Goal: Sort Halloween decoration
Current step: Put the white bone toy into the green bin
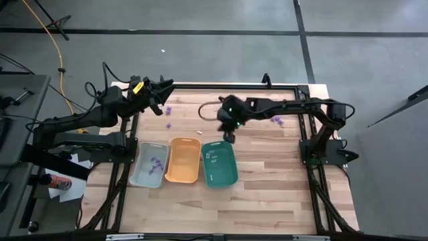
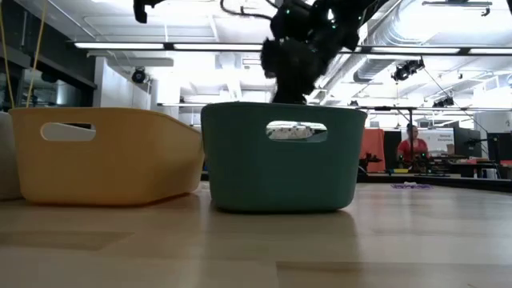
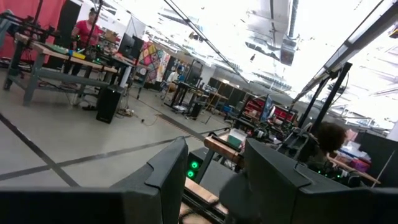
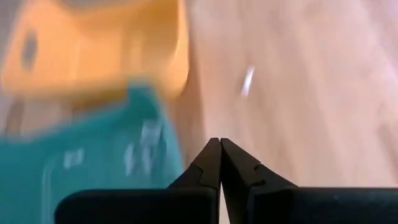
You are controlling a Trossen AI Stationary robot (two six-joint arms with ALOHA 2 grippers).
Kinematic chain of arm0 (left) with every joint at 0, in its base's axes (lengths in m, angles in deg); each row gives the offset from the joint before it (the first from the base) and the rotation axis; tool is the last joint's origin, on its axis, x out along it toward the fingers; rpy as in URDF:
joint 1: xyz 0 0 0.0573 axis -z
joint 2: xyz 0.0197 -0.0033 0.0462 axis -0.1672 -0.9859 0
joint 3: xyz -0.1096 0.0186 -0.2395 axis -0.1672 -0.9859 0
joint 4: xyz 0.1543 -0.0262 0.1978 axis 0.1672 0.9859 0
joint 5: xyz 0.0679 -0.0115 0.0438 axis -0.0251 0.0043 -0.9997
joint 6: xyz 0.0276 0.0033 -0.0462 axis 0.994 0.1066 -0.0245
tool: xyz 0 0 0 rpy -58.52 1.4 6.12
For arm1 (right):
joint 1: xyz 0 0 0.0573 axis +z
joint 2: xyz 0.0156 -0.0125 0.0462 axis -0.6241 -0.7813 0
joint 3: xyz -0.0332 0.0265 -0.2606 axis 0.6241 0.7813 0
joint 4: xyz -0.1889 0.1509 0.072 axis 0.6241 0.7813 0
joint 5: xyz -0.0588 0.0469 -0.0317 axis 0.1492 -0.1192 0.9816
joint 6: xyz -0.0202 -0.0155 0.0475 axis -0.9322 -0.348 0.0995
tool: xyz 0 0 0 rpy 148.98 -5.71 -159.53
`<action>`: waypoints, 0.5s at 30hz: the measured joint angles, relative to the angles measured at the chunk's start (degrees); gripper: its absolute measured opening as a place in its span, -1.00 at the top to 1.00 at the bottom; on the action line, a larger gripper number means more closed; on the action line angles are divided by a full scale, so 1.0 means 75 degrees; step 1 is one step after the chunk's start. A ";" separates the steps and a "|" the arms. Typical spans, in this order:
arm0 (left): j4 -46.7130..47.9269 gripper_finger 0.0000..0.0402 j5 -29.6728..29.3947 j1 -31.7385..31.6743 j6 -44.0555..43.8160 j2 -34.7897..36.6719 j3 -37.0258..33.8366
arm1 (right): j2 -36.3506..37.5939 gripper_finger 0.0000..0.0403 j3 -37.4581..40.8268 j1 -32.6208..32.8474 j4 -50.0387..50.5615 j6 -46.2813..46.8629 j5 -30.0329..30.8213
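High view: the right gripper [image 1: 229, 136], fingers pressed together on nothing visible, hangs at the far rim of the teal rectangular plastic tray [image 1: 220, 165]. That tray holds small white stick-like pieces [image 1: 212, 155]; tiny purple irregular pieces [image 1: 157, 163] lie in the grey rectangular plastic tray [image 1: 148, 165]. The orange rectangular plastic tray [image 1: 183, 161] sits between them. More purple bits [image 1: 168, 110] lie loose on the wooden table [image 1: 267, 194]. The left gripper [image 1: 160, 94], fingers apart, waits at the table's far left corner.
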 joint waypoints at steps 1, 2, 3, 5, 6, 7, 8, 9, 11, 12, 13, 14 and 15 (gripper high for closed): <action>-0.0020 0.24 0.0000 0.0000 0.0001 0.0000 0.0000 | 0.0000 1.00 0.0000 -0.0090 -0.0419 0.0134 0.0000; -0.0046 0.24 -0.0003 0.0000 0.0000 0.0000 0.0000 | -0.0037 1.00 -0.0011 -0.0199 -0.0822 0.0349 -0.0025; -0.0069 0.24 -0.0040 0.0000 -0.0003 0.0000 0.0000 | -0.0158 1.00 -0.0132 -0.0299 -0.1122 0.0605 -0.0091; -0.0101 0.24 -0.0120 0.0000 -0.0003 0.0000 0.0000 | -0.0515 1.00 -0.0558 -0.0464 -0.1349 0.0918 -0.0294; -0.0118 0.24 -0.0143 0.0003 0.0000 0.0000 0.0000 | -0.0749 1.00 -0.0851 -0.0507 -0.1274 0.0922 -0.0337; -0.0132 0.24 -0.0150 -0.0002 0.0000 0.0000 0.0000 | -0.1001 1.00 -0.1176 -0.0510 -0.1256 0.0907 -0.0341; -0.0136 0.24 -0.0154 -0.0002 -0.0002 0.0000 0.0000 | -0.1252 1.00 -0.1486 -0.0491 -0.1230 0.0891 -0.0344; -0.0154 0.24 -0.0172 0.0001 0.0000 0.0000 0.0000 | -0.1493 1.00 -0.1788 -0.0451 -0.1210 0.0889 -0.0349; -0.0162 0.24 -0.0256 0.0000 0.0000 0.0000 0.0000 | -0.1970 1.00 -0.2369 -0.0419 -0.1203 0.0953 -0.0329; -0.0170 0.24 -0.0268 0.0001 0.0000 0.0000 0.0000 | -0.2184 0.99 -0.2611 -0.0417 -0.1145 0.0932 -0.0328; -0.0182 0.24 -0.0280 0.0000 0.0000 0.0000 0.0000 | -0.2398 0.98 -0.2841 -0.0429 -0.0960 0.0863 -0.0326; -0.0193 0.24 -0.0281 -0.0002 0.0000 0.0000 0.0000 | -0.2591 0.95 -0.3035 -0.0442 -0.0788 0.0765 -0.0339; -0.0204 0.24 -0.0280 -0.0003 0.0003 0.0000 0.0000 | -0.2751 0.91 -0.3181 -0.0452 -0.0625 0.0669 -0.0357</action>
